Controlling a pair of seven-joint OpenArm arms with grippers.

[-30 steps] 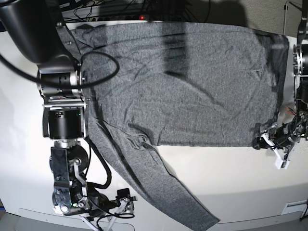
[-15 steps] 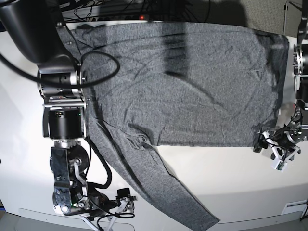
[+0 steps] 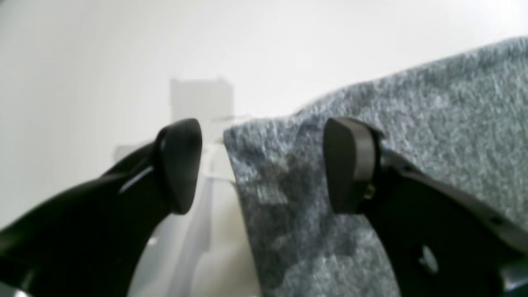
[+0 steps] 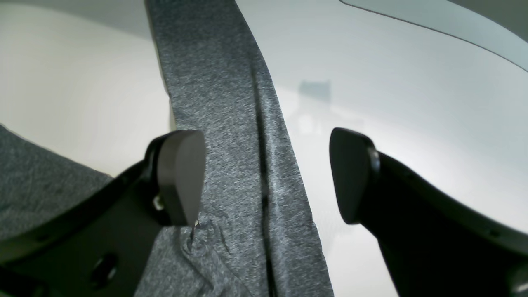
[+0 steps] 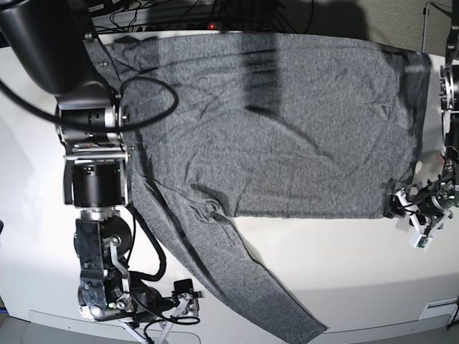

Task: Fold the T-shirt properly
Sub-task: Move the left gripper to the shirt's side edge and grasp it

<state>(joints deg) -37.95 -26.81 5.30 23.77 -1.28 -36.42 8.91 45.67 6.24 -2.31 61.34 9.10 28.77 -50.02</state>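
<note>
The T-shirt lies spread flat over the far half of the white worktop, its body filling most of the width and one long sleeve running diagonally toward the near edge, where the cuff reaches the rim. The left pincer sits low at the shirt's lower corner on the right side of the base view; its wrist view shows both black fingers spread wide, with the corner of the grey cloth lying between them, no pad pressing on it. The right pincer is also wide apart, hanging over the sleeve, which passes between its two pads with bare worktop on one side; nothing is gripped. In the base view the right arm stands tall on the left, its bulky black joints and looping cable covering part of the shirt's shoulder and side edge there. A broad shadow falls across the upper middle of the cloth. Beyond the far edge of the worktop runs a tangle of dark cables with a small red light.
</note>
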